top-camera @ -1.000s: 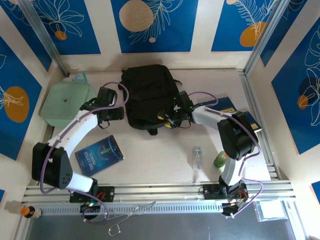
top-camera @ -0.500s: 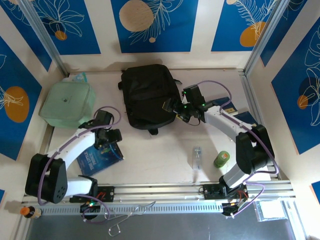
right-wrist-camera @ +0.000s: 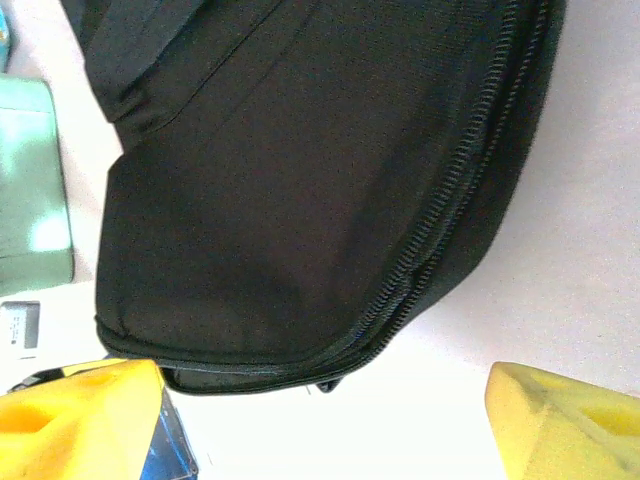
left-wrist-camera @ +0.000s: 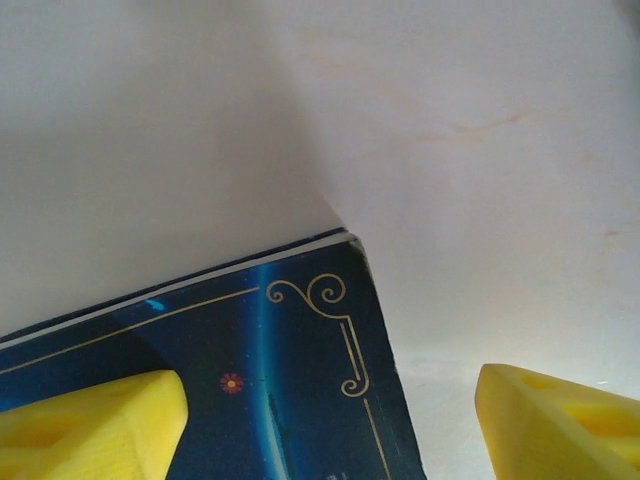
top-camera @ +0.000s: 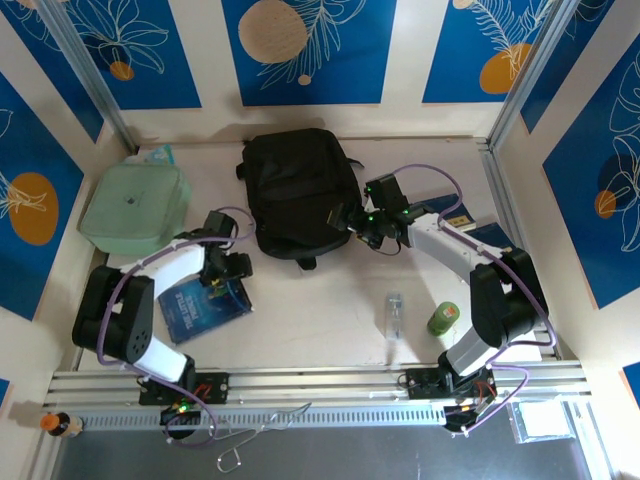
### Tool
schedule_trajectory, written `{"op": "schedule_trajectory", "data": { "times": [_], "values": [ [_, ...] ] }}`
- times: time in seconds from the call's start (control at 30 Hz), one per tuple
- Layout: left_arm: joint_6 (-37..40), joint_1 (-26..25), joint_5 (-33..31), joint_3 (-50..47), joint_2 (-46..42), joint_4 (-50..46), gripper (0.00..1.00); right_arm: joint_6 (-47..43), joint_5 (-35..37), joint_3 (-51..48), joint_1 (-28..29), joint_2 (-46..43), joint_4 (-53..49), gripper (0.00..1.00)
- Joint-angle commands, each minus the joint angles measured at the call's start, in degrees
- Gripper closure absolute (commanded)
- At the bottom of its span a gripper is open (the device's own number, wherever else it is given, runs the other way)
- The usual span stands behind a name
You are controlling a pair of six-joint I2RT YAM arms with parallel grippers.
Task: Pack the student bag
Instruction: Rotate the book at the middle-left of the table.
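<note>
Far centre: black fabric student bag (top-camera: 298, 190)

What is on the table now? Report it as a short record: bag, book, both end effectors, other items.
student bag: black, lying flat, far centre
book: blue, lying flat, nearer than the bag, to its left
left end effector: open, over the book's corner
right end effector: open, empty, beside the bag's right edge
other items: pale green container, clear bottle, green can
</note>
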Motion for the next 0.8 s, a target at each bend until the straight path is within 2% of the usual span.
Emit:
{"op": "schedule_trajectory", "data": {
  "times": [0.0, 0.27, 0.4, 0.5, 0.6, 0.77],
  "values": [
    [0.6, -4.3, 8.1, -0.2, 3.9, 3.7, 0.23, -1.6, 2.8, 1.3, -0.4, -1.6, -3.1, 0.16],
    [-2.8, -13.5, 9.2, 0.9, 2.0, 3.9, 0.21, -3.5, 5.1, 3.5, -0.5, -2.6, -4.7, 0.16],
    [-5.0, -14.0, 5.7, 0.4, -3.7, 1.3, 0.15, -4.4, 4.6, 4.7, 0.0, -2.3, -4.5, 0.16],
    [-6.2, -11.9, 2.1, -0.1, -9.5, -1.6, 0.07, -5.3, 2.6, 5.8, 1.2, -1.7, -3.2, 0.16],
    [-8.3, -6.8, 1.2, -2.1, -15.1, -3.9, 0.01, -8.1, 0.8, 8.9, 4.0, 0.2, -3.2, 0.15],
    [-11.0, 2.1, 0.3, -5.4, -23.2, -9.0, 0.0, -12.7, 0.5, 17.3, 11.0, 7.1, -6.6, 0.16]
  ]
}}
